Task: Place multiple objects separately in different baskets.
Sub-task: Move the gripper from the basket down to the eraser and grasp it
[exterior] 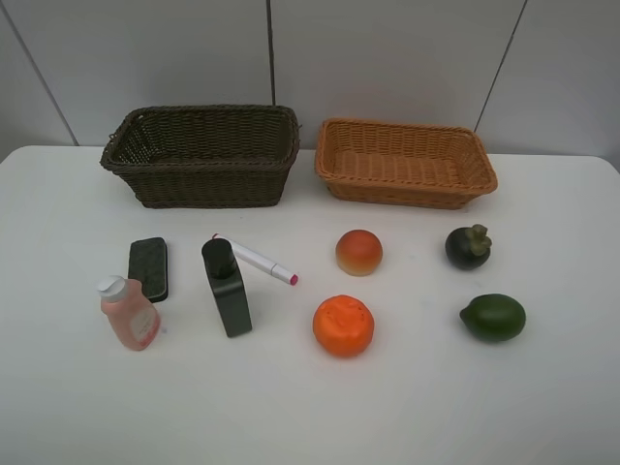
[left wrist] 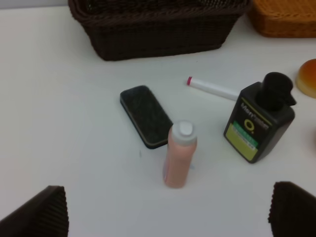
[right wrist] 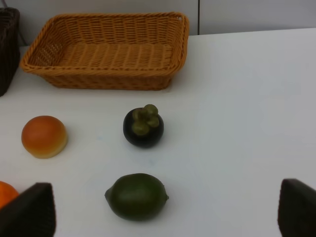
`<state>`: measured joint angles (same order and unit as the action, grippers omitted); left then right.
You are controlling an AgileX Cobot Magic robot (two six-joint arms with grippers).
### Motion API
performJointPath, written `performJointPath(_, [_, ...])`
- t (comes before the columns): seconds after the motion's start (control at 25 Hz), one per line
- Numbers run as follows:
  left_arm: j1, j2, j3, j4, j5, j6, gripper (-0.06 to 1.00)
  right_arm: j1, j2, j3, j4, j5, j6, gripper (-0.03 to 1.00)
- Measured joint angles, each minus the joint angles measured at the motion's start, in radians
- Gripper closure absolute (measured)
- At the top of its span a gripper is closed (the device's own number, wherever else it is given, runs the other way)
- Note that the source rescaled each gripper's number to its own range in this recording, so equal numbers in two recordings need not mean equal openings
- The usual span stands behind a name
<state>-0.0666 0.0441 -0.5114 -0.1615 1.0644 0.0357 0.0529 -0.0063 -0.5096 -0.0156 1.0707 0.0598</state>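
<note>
Left wrist view: left fingers (left wrist: 37, 215) wide apart, empty; right wrist view: right fingers (right wrist: 29, 210) likewise, green fruit (right wrist: 137, 196) beyond.

1. Table (exterior: 77, 407): white, matte top, filling the lower part of the high view; far edge straight, with a rounded corner at each end.
2. Wall (exterior: 387, 58): pale grey panels, rising just behind the table's far edge.
3. Seams (exterior: 271, 48): thin dark lines between panels; one near vertical, two slanted.
4. Light: soft and even; shadows on the table faint and short.
</note>
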Motion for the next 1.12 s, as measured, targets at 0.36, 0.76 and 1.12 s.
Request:
performJointPath(0.36, [0.000, 0.530, -0.051, 0.061, -0.128, -0.095, -0.06, 0.000, 0.000, 0.000, 0.000, 0.000, 0.000, -0.03])
performJointPath(0.76, [0.000, 1.197, -0.306, -0.019, -0.217, -0.176, -0.06, 0.000, 0.000, 0.000, 0.000, 0.000, 0.000, -0.03])
performJointPath(1.12, [-0.001, 1.550, -0.495, -0.109, -0.214, -0.215, -0.06, 0.000, 0.000, 0.000, 0.000, 0.000, 0.000, -0.03])
